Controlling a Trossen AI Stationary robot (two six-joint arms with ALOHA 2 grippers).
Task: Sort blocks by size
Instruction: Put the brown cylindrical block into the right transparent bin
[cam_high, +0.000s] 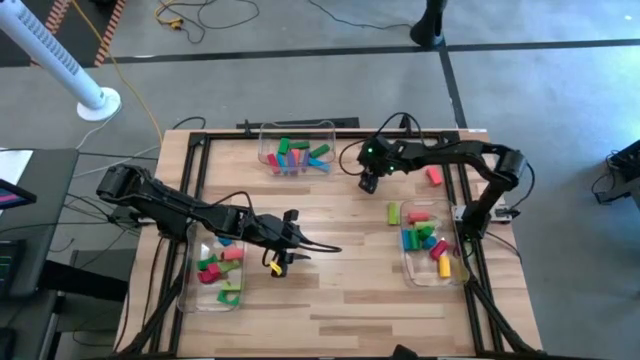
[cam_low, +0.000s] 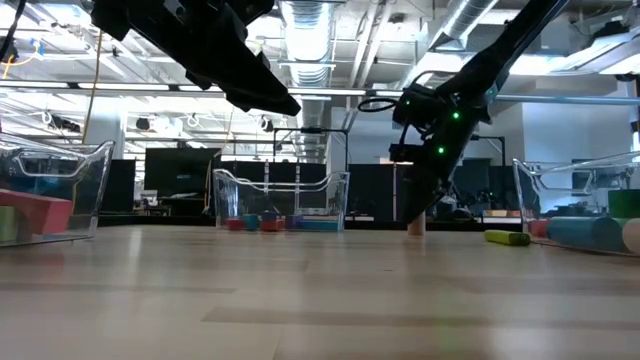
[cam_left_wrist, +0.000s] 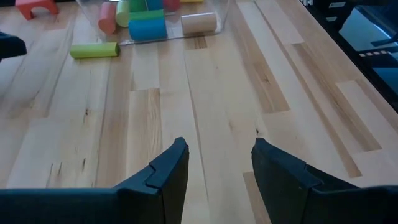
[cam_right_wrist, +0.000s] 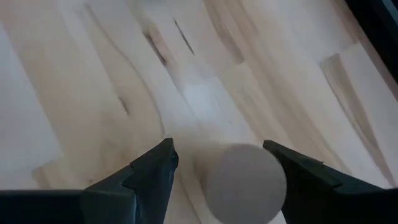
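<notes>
Your right hand (cam_right_wrist: 217, 171) hangs just to the right of the back bin (cam_high: 297, 150), its 2 fingers spread wide on either side of a tan cylinder (cam_right_wrist: 244, 183) and apart from it. The cylinder is plain, pale and round-topped; in the low view it stands upright on the tabletop (cam_high: 340, 300) under the hand, long axis vertical (cam_low: 416, 226). Between that cylinder and the right bin (cam_high: 432, 245) a lime-green cylinder (cam_high: 394, 213) lies on its side, its long axis running along the bin's near wall. A red arch (cam_high: 434, 175) rests behind the right bin. Each of the 3 bins holds mixed red, green and blue blocks. Your left hand (cam_left_wrist: 214, 171) hovers just right of the left bin (cam_high: 220, 270), fingers parted with nothing between them.
</notes>
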